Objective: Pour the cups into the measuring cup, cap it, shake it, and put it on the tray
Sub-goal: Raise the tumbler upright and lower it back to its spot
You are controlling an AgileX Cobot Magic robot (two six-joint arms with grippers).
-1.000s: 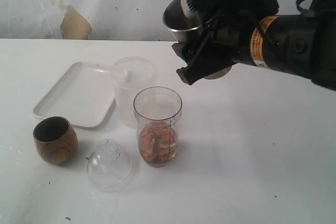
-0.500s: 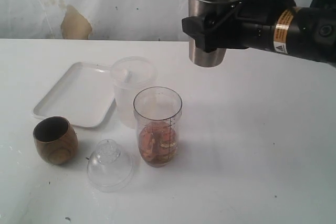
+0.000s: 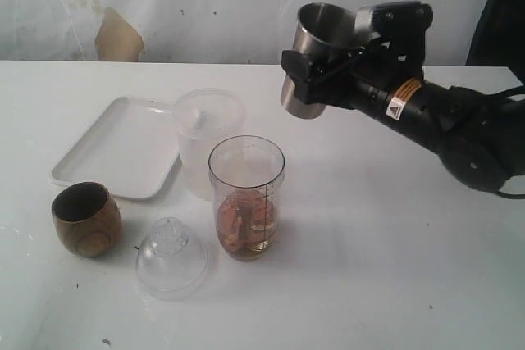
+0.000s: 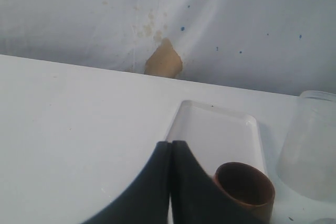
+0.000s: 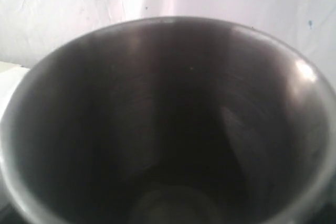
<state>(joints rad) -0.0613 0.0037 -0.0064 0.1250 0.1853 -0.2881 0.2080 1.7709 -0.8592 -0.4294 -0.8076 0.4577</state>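
Note:
My right gripper is shut on the steel tumbler, holding it nearly upright in the air behind and to the right of the measuring cup. The tumbler's dark inside fills the right wrist view. The measuring cup stands uncapped with orange-brown contents at its bottom. Its clear dome cap lies on the table to its front left. The brown wooden cup stands upright in front of the white tray. My left gripper is shut and empty, held high over the table.
A frosted plastic cup stands between the tray and the measuring cup, right behind the latter. A white wall with a tan patch backs the table.
The right arm has turned the steel tumbler from tipped to one side back to nearly upright, then dropped lower with it. The left gripper has not moved.

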